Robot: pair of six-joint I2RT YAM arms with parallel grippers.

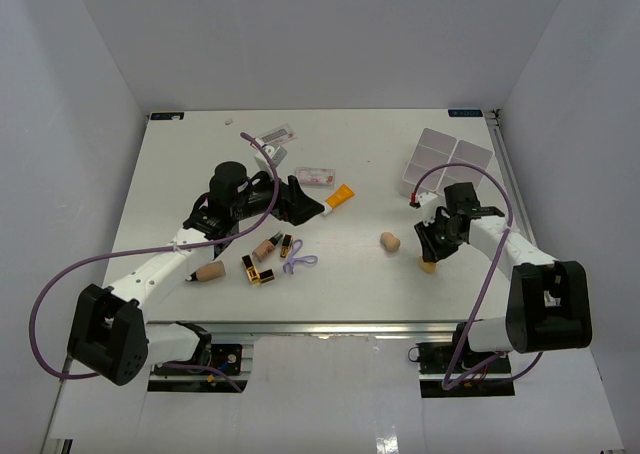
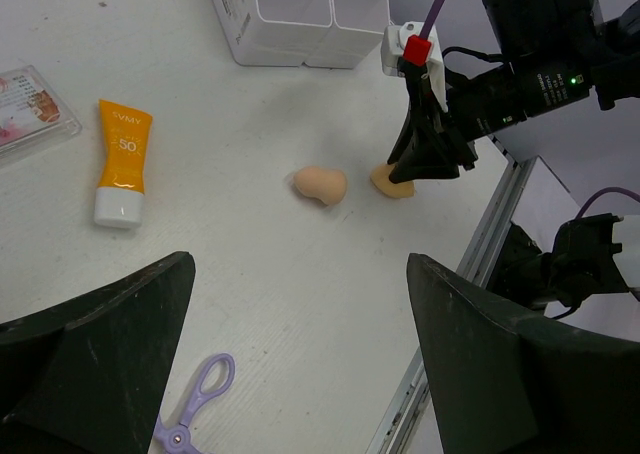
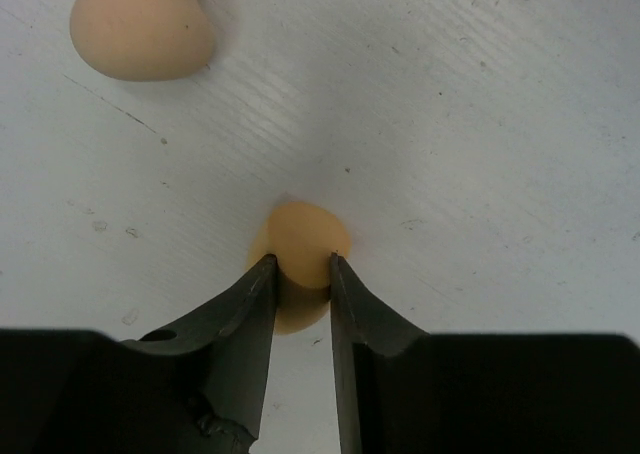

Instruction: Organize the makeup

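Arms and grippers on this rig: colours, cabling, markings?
The left arm and right arm have white links, black joints and bases, and a looping purple cable each. The left gripper and right gripper have black tapered fingers. The right wrist carries a white-and-red clip and a green LED.

Tally:
- beige sponges (image 1: 209, 272) (image 1: 390, 241) (image 1: 428, 267): three
- gold-and-black lipstick tubes (image 1: 257, 271) (image 1: 286, 244): two
- flat clear packets (image 1: 275, 134) (image 1: 314, 176): two
- tan foundation bottle (image 1: 266, 246): one
- orange tube (image 1: 340, 196): one
- purple looped tool (image 1: 298, 263): one
- white compartment tray (image 1: 447, 164): one

right gripper (image 3: 301, 266) pinches sponge (image 3: 300, 236) — table (image 3: 480, 124) beneath
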